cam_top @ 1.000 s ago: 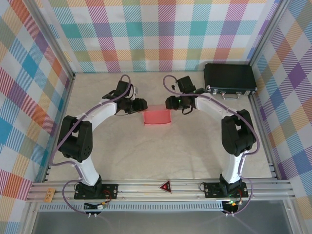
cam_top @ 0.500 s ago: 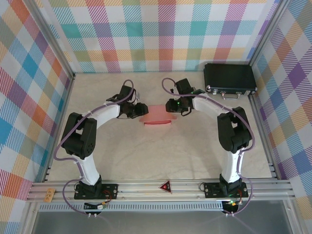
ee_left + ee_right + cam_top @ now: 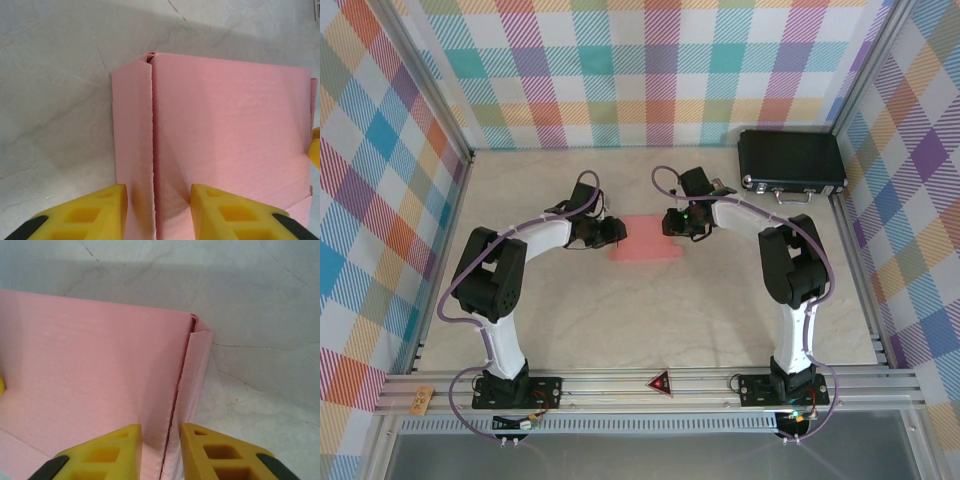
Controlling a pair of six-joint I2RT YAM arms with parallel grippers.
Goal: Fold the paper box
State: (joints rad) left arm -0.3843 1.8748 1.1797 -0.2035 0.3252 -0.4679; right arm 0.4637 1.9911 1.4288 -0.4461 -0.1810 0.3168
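We see the paper box (image 3: 648, 242) lying on the table (image 3: 720, 320), about in the middle between left and right and a little toward the far side. From above it looks like a flat salmon-pink rectangle. The left pincer (image 3: 614, 229) is at the left end of the box and the right pincer (image 3: 669, 221) is at the far right corner, so the two arms meet over it from both sides.

In the left wrist view, the left pincer (image 3: 159, 212) is open. Its yellow fingers stand on either side of a seam where a narrow side flap meets the wide panel of the box (image 3: 225, 140).

In the right wrist view, the right pincer (image 3: 161, 452) has only a narrow gap between its fingers. The seam of the right side flap of the box (image 3: 90, 380) runs into this gap. We cannot tell if the fingers pinch the cardboard or only stand over it.

A black case (image 3: 792, 160) lies at the far right corner of the table, well apart from the box.
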